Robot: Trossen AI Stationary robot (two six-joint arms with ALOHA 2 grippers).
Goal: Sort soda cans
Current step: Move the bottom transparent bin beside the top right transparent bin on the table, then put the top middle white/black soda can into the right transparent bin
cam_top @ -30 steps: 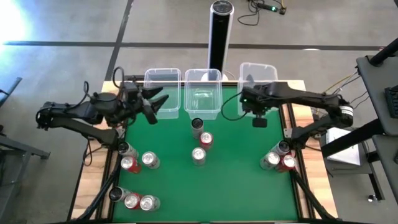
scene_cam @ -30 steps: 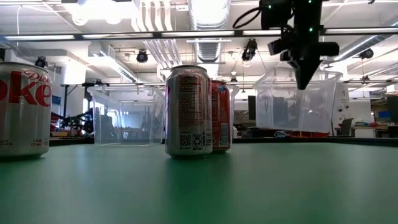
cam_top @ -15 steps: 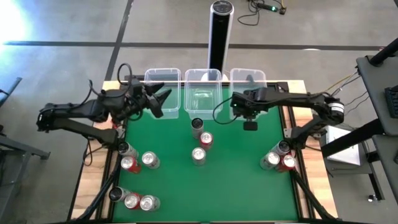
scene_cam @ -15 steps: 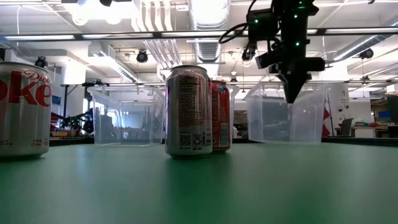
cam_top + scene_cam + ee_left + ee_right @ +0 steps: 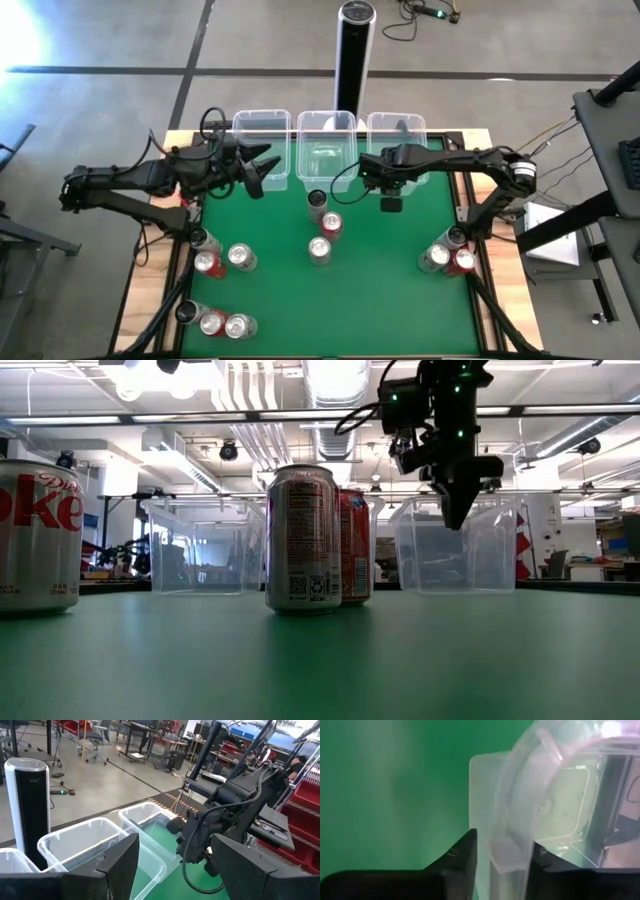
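landmark: middle tub [image 5: 325, 150], at the far edge of the mat [image 5: 380, 280]. left tub [image 5: 262, 150] just beside it on one side, right tub [image 5: 397, 140] just beside it on the other. black post [image 5: 352, 50] behind it, off the table. three cans [image 5: 320, 226] in front of it, near mid-mat. farther forward and to its left, three cans [image 5: 215, 256], then three more [image 5: 215, 322] at the near edge. forward and to its right, three cans [image 5: 448, 254] by the mat's side. left gripper [image 5: 256, 164] over the left tub's front wall; right gripper [image 5: 391, 192] open astride the right tub's front wall.
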